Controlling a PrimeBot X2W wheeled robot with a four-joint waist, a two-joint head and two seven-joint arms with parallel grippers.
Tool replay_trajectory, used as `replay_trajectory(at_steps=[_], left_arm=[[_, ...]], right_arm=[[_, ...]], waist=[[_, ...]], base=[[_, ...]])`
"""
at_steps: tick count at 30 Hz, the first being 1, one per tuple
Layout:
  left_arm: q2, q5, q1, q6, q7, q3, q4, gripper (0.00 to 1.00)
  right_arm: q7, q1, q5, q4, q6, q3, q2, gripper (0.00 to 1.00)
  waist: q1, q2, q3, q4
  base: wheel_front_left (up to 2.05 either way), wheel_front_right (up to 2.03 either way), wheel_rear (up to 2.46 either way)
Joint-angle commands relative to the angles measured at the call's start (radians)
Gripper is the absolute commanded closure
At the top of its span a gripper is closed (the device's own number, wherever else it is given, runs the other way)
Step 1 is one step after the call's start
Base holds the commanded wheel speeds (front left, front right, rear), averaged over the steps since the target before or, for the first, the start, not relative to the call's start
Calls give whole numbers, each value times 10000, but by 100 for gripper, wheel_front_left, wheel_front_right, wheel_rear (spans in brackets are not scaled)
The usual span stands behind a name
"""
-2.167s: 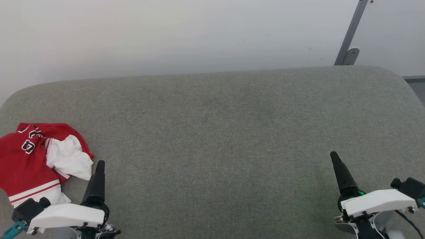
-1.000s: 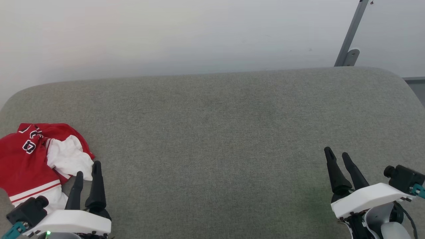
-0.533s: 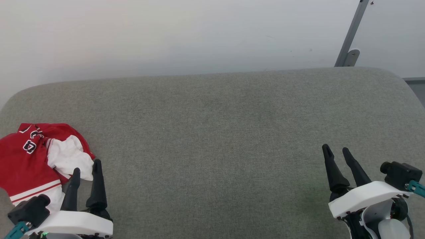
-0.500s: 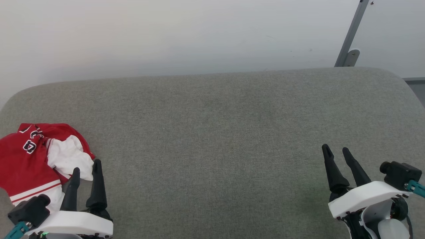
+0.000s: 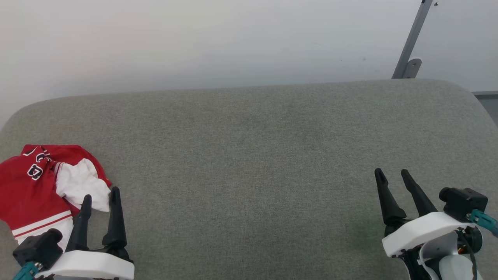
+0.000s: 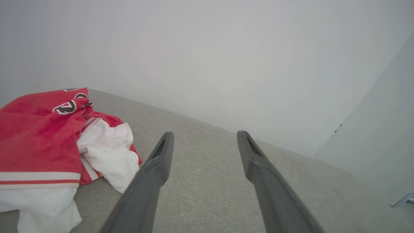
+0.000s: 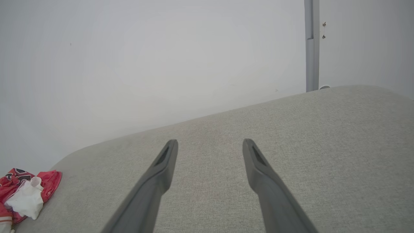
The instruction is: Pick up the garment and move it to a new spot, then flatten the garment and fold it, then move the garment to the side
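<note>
At the near edge, lower left of the head view:

- Item 1: left gripper [image 5: 100, 194]. It has 2 long dark fingers on a white housing, spread wide with nothing between them. A black camera block [image 5: 37, 247] with a teal cable sits on its left side. The fingertips lie just beside the garment's white cloth; whether they touch it cannot be told.
- Item 2: right gripper [image 5: 391, 171], at the near edge, lower right. It has 2 dark fingers, also spread wide and empty, over bare upholstery and well apart from the garment.
- Item 3: garment [image 5: 27, 190], a crumpled heap at the left end of the cushion, just beyond and to the left of the left gripper.
  - The body is red.
  - A white sleeve is bunched along its right side.
  - A red-and-white striped band runs across its near part, with more white cloth below the band.
  - Black, white-outlined characters show at its far end.
  - Its left portion is cut off by the frame edge.
- Item 4: cushion [image 5: 249, 155], a broad grey-green upholstered surface with rounded far corners. It carries the garment.
- Item 5: wall [image 5: 194, 39], pale and plain, behind the cushion.
- Item 6: metal post [image 5: 410, 39], grey and slanted in the head view. It has a small rounded bracket at its foot and stands behind the cushion's far right corner.
</note>
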Motion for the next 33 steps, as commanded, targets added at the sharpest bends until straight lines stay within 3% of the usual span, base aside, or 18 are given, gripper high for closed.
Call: replay_trajectory(at_steps=[1,33], left_arm=[[98,275,53,-31,-90,-29,-129,0],[298,1837,233,-50,-592,-212,-178,0]], right_arm=[[-110,-112,-257,-95,0,-5,-33,0],[-435,-60,-2279,-243,-1,-231,60,0]], waist=[[-1,0,-2,1],[-1,0,-63,-1]], base=[[0,0,0],[0,0,0]])
